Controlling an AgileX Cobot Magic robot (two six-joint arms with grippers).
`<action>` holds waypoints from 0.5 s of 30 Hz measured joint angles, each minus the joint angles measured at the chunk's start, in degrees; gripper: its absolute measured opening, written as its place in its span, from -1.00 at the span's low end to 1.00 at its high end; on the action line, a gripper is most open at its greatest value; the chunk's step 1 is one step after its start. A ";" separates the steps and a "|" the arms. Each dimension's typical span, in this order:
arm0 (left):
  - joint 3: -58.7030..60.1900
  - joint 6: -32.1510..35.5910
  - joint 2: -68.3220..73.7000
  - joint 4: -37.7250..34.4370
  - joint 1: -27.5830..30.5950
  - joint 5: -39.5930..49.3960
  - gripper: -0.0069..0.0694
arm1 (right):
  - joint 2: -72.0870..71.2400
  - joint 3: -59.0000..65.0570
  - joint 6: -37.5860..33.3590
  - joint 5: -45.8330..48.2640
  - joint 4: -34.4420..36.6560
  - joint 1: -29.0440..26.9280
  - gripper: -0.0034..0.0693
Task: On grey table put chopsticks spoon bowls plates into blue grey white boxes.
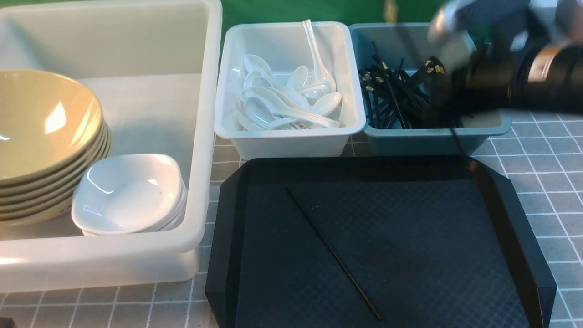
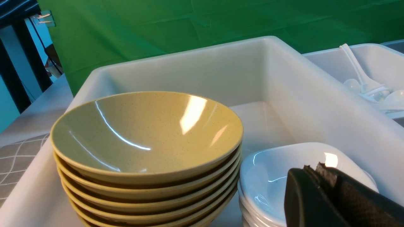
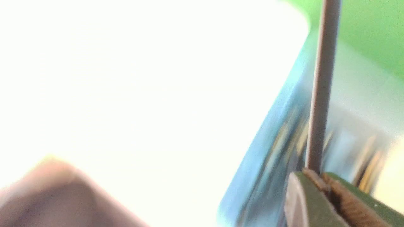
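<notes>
My right gripper (image 1: 448, 98) is a motion blur over the blue-grey box (image 1: 428, 141), which holds several black chopsticks (image 1: 391, 91). In the right wrist view the gripper (image 3: 318, 176) is shut on one chopstick (image 3: 320, 94), which sticks out past its tips. Another chopstick (image 1: 332, 253) lies on the black tray (image 1: 510, 218). White spoons (image 1: 278, 102) fill the small white box (image 1: 291, 143). Stacked olive bowls (image 1: 41, 136) and white plates (image 1: 130, 193) sit in the large white box (image 1: 205, 136). My left gripper (image 2: 315, 171) is shut and empty, held back in front of the large white box.
The grey tiled table (image 1: 546, 159) shows to the right of the tray and along the front edge. A green backdrop (image 1: 282, 11) hangs behind the boxes. The two small boxes stand side by side along the far side of the tray, and the large white box is to its left.
</notes>
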 joint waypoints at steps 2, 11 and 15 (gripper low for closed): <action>0.10 0.00 0.00 0.00 0.00 -0.19 -0.85 | 2.63 -1.71 0.46 -9.09 0.06 -1.01 -0.76; 0.36 0.00 0.00 0.00 0.00 -0.45 -0.85 | 22.05 -20.86 5.19 5.63 0.68 -6.76 -0.19; 0.36 0.00 0.00 0.00 0.00 -0.45 -0.85 | 22.53 -25.48 6.40 22.71 0.73 -6.52 0.13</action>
